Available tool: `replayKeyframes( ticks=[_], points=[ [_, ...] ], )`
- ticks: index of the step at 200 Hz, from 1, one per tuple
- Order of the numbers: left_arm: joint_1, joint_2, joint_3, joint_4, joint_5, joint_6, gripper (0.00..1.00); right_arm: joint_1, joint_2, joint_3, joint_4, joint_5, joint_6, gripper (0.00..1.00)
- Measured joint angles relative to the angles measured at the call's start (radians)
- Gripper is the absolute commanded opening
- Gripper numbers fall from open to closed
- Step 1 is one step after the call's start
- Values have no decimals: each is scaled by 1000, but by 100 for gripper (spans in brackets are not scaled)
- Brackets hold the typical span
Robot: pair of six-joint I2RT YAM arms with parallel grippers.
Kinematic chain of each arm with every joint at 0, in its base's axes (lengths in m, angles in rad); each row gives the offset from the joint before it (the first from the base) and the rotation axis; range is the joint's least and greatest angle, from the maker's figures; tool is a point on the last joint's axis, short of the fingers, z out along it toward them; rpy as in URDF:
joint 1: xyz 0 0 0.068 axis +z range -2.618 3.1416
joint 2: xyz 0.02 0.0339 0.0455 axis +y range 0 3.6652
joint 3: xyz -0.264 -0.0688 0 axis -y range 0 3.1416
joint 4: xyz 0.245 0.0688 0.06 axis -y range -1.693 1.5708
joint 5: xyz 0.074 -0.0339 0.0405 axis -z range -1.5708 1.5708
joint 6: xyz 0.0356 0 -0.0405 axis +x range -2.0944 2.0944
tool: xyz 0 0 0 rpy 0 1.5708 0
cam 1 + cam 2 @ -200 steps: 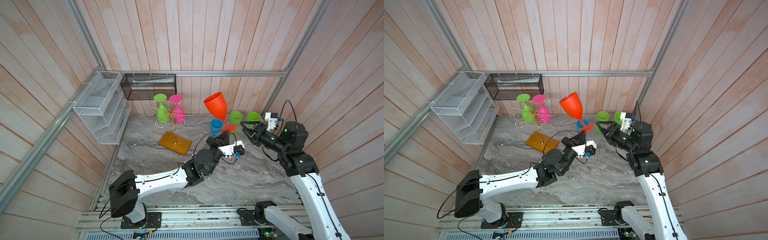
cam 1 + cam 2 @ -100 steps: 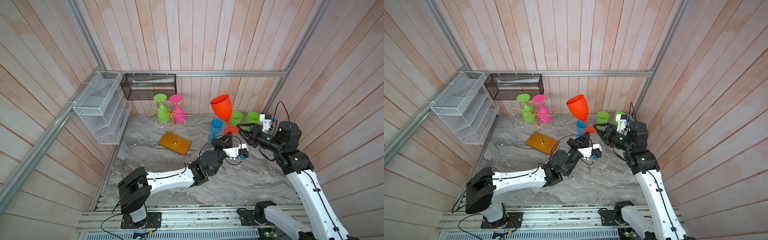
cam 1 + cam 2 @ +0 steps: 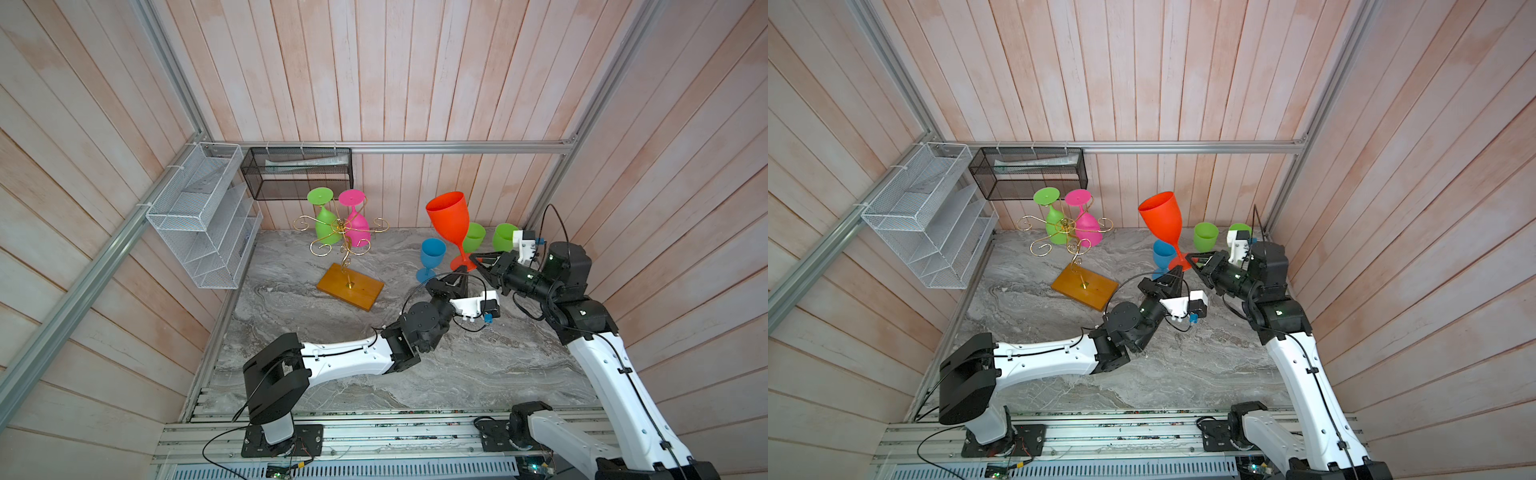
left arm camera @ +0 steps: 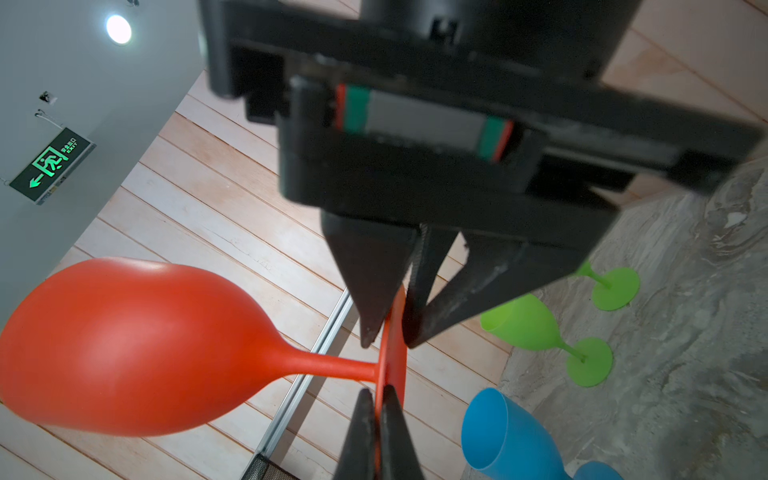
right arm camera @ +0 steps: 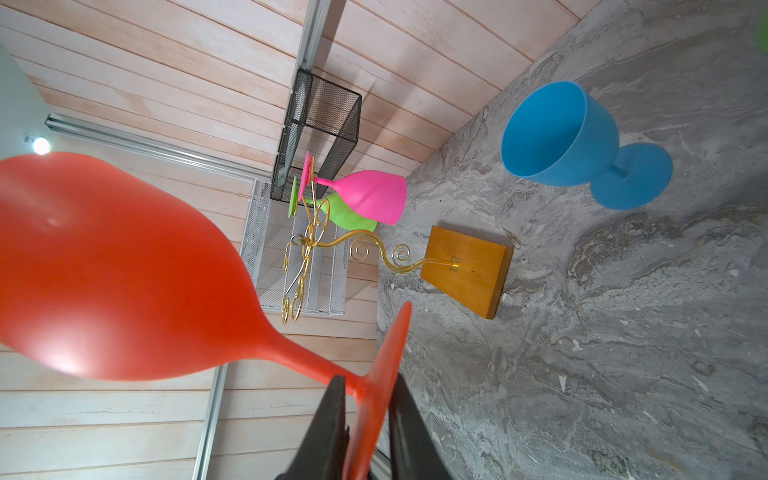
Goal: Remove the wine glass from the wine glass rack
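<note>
- Tabletop (image 3: 457, 374) of grey marble is nearest us, with both arms reaching in over it and meeting a bit right of centre.
- Next we get the left gripper (image 3: 461, 273), coming up from below. The left wrist view shows it pinched tight on the rim of the foot of the red wine glass (image 3: 449, 220).
- Just past it, the right gripper (image 3: 474, 259) comes in from the right onto that same foot. Its jaws are still closing with the disc between them, and the pads aren't yet pressed against either face.
- So the red wine glass is off the rack, roughly upright in the air with its bowl on top, and only the left gripper has it by the foot.
- Close behind it we see a blue glass (image 3: 432, 255) standing on the marble, then a green glass (image 3: 476, 237) and a second green glass (image 3: 505, 237) by the back wall.
- Well apart to the left sits the wine glass rack (image 3: 350, 286), wooden base flat on the marble, with a hanging green glass (image 3: 325, 226) and a hanging pink glass (image 3: 358, 228) upside down on its gold arms.
- Furthest back we've got the black mesh basket (image 3: 297, 172) on the rear wall and the white wire shelf (image 3: 199, 216) on the left wall.
</note>
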Motion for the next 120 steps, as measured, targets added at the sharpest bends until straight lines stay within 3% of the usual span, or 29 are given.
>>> replayKeyframes(
  ticks=[14, 34, 60, 96, 120],
  points=[
    [0, 5, 0, -1, -1, 4, 0, 0, -1, 0, 5, 1, 14, 0],
    [0, 10, 0, 6, 0, 5, 0, 0, -5, 0, 0, 9, 24, 0],
    [0, 10, 0, 14, 4, 3, 10, 1, -15, -2, 4, 18, 26, 0],
    [2, 5, 0, 30, 6, -17, 40, 6, -31, -11, 20, 45, -1, 0],
    [2, -23, -8, 18, 11, -39, 69, 4, -53, -40, 52, 68, -4, 0]
  ],
)
